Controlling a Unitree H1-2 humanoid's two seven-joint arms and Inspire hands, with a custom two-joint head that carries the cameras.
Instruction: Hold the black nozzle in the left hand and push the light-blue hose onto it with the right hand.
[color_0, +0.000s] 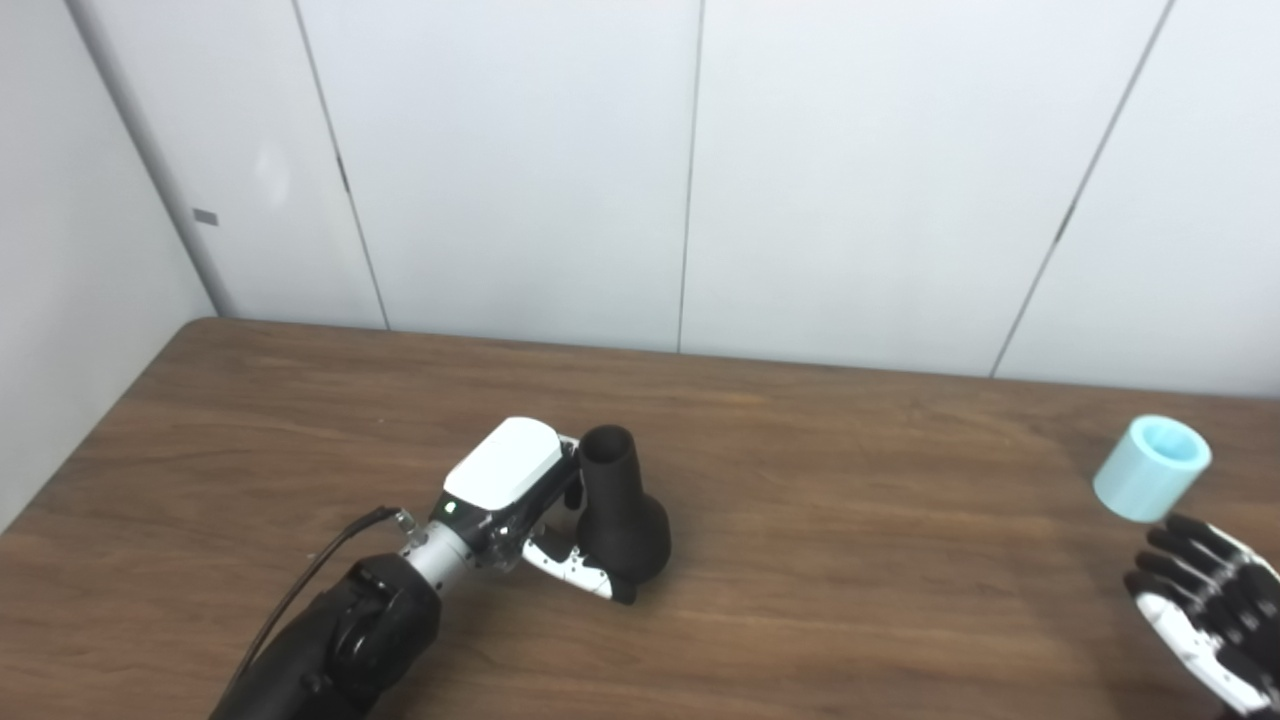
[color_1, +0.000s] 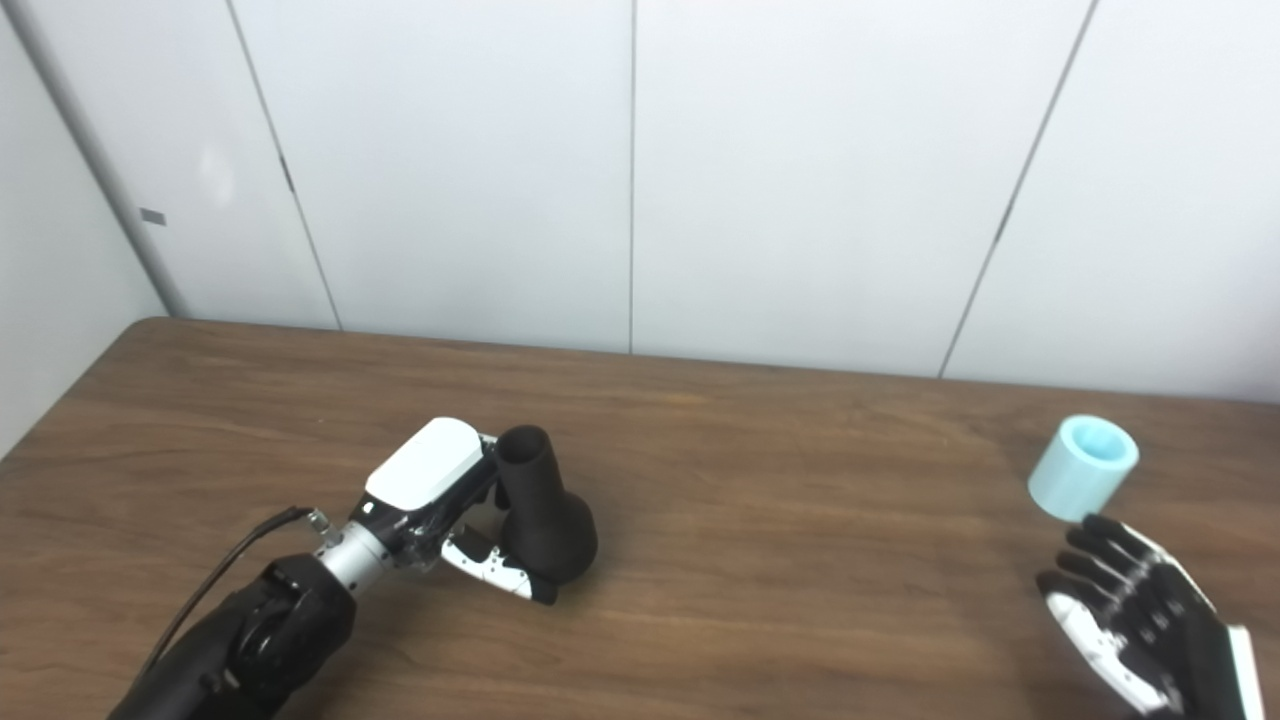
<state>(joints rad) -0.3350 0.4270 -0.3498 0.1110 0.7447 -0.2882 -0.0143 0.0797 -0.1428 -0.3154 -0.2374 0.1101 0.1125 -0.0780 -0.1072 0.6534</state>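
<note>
Left hand (color_0: 520, 490) grips the nozzle (color_0: 620, 515) at lower centre of the worktop (color_0: 850, 560). Right hand (color_1: 1140, 610), fingers spread and empty, sits just below the hose (color_1: 1083, 468) at right; next, probably, it must grasp the hose.

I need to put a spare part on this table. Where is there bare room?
The widest bare patch of table lies between the black nozzle and the light-blue hose. The far strip along the wall is bare too. It is crowded at the left hand and near the right hand.
</note>
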